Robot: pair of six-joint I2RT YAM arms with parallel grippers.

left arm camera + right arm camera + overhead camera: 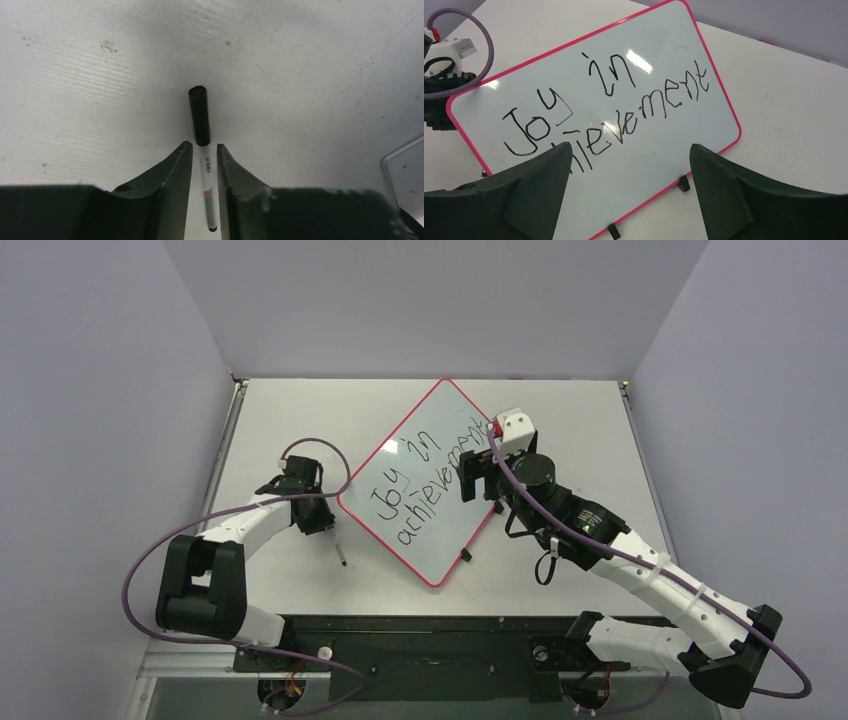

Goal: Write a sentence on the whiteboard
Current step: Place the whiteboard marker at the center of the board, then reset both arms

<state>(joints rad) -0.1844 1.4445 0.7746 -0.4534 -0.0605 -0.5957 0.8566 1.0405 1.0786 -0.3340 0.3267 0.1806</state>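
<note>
The left end effector (204,146) is hovering open astride the marker (200,115) on the desk (310,75); the right end effector (630,146) is gaping over the whiteboard (649,172).

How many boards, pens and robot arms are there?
Whiteboard: 1
Pen: 1
Robot arms: 2, left arm and right arm
Total: 4
</note>
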